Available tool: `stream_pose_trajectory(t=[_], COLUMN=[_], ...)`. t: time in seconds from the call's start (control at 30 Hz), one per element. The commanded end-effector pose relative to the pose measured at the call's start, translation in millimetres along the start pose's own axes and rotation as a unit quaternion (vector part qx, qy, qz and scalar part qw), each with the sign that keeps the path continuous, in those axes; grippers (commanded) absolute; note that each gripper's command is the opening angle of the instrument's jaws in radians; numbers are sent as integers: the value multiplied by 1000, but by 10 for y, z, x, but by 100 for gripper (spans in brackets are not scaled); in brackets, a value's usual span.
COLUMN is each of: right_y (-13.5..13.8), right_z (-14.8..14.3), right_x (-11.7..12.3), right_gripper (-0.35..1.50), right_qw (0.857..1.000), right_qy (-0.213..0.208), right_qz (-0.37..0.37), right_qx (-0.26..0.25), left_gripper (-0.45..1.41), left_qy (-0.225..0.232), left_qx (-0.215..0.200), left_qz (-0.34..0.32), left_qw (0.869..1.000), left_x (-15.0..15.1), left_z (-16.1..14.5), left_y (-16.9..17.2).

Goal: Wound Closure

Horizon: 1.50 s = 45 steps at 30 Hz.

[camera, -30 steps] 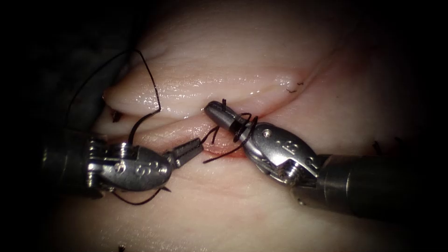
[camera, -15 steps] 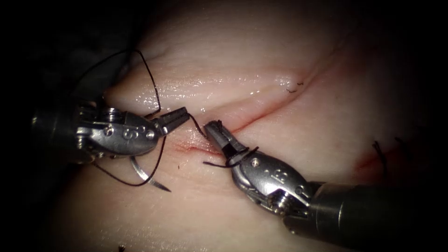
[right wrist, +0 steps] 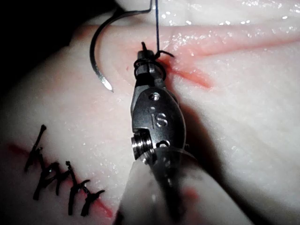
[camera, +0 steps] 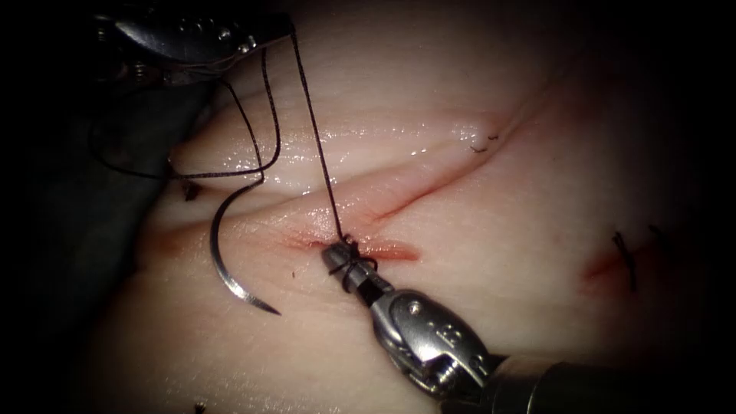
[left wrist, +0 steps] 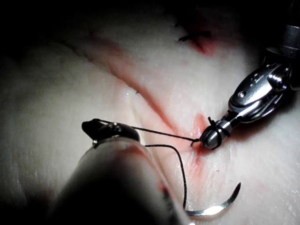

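My left tool (camera: 285, 29) is high at the upper left, jaws shut on the thread (camera: 318, 146), which runs taut down to the cut (camera: 429, 188). The right tool (camera: 333, 257) comes in from the lower right with its tip at the cut. Its jaws are shut on the thread's short end, and loops of thread (camera: 354, 270) are wound around them. The curved needle (camera: 218, 257) lies free on the tissue left of the cut, held by neither tool. The left wrist view shows the left tool (left wrist: 91, 126), the taut thread (left wrist: 159, 133) and the right tool (left wrist: 213, 137). The right wrist view shows the right tool (right wrist: 146, 58) and the needle (right wrist: 96, 51).
Red fluid (camera: 395, 251) marks the cut beside the right tool's tip. Slack thread (camera: 264, 115) curls over the tissue's left fold towards the needle's back end. Earlier stitches with cut ends (camera: 629, 257) sit at the far right and appear at the top of the left wrist view.
The left tool rose to the upper left, pulling its thread taut. The right tool moved down and left to the cut, with the loops bunched near its tip.
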Motion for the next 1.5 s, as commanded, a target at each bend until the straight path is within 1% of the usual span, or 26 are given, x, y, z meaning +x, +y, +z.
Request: stream_pose_trajectory(t=[0.03, 0.2, 0.33, 0.37, 0.4, 0.43, 0.47, 0.57, 0.6, 0.67, 0.83, 0.87, 0.9, 0.93, 0.97, 1.03, 1.1, 1.17, 1.2, 1.33, 1.4, 1.43, 1.47, 1.5], right_y=[-6, -9, -9, -10, -10, -11, -11, -13, -16, -21, -25, -26, -27, -28, -28, -28, -28, -27, -27, -26, -27, -28, -30, -30], right_z=[5, 9, 9, 7, 7, 4, 3, 0, -2, -5, -8, -8, -8, -8, -9, -9, -8, -8, -8, -8, -9, -9, -10, -11], right_x=[-10, -17, -18, -19, -19, -21, -23, -29, -33, -37, -35, -34, -32, -31, -30, -30, -29, -27, -25, -24, -25, -26, -27, -28], right_gripper=[-35, -35, -35, -35, -35, -35, -35, -35, -35, -35, -35, -35, -35, -35, -35, -35, -35, -35, -35, -35, -35, -35, -35, -35], right_qw=[1000, 1000, 1000, 1000, 1000, 1000, 1000, 999, 999, 998, 998, 999, 1000, 999, 996, 993, 992, 988, 984, 975, 967, 962, 948, 944], right_qy=[-5, -9, -10, -10, -10, -9, -10, -16, -29, -41, -38, -30, -11, -3, 1, 7, 7, 9, 11, 15, 18, 20, 29, 31], right_qz=[9, 11, 10, 4, 4, -21, -27, -31, -20, 25, 41, 31, -6, -41, -90, -118, -127, -152, -178, -224, -256, -273, -316, -328], right_qx=[3, 3, 4, 1, 1, -2, -3, -5, -20, -27, -26, -24, -19, -17, -18, -19, -20, -20, -18, -9, 0, 6, 24, 29], left_gripper=[-45, -45, -45, -45, -45, -45, -45, -45, -45, -45, -45, -45, -45, -45, -45, -45, -45, -45, -45, -45, -45, -45, -45, -45], left_qy=[0, -3, 1, 3, 3, 5, 3, 5, 5, 3, 2, 3, 2, 1, 1, 1, 1, 2, 4, 12, 17, 20, 24, 26], left_qx=[0, 1, 8, 11, 11, 13, 15, 20, 25, 30, 36, 37, 41, 43, 47, 49, 50, 52, 53, 64, 72, 78, 81, 82], left_qz=[1, -1, -3, -5, -5, -6, -6, -4, -4, -4, 2, 2, 2, 2, 1, 1, 1, 0, 2, 6, 9, 8, 10, 8], left_qw=[1000, 1000, 1000, 1000, 1000, 1000, 1000, 1000, 1000, 1000, 999, 999, 999, 999, 999, 999, 999, 999, 999, 998, 997, 997, 996, 996], left_x=[0, 2, 5, 6, 6, 6, 6, 5, 4, 3, 0, -1, -3, -4, -5, -5, -5, -5, -4, -1, 2, 3, 6, 8], left_z=[7, 12, 22, 28, 28, 35, 38, 47, 50, 53, 53, 53, 53, 54, 55, 57, 58, 59, 60, 62, 64, 65, 66, 68], left_y=[1, -17, -35, -45, -45, -54, -58, -69, -75, -80, -88, -90, -95, -96, -100, -101, -101, -101, -102, -110, -115, -118, -123, -126])
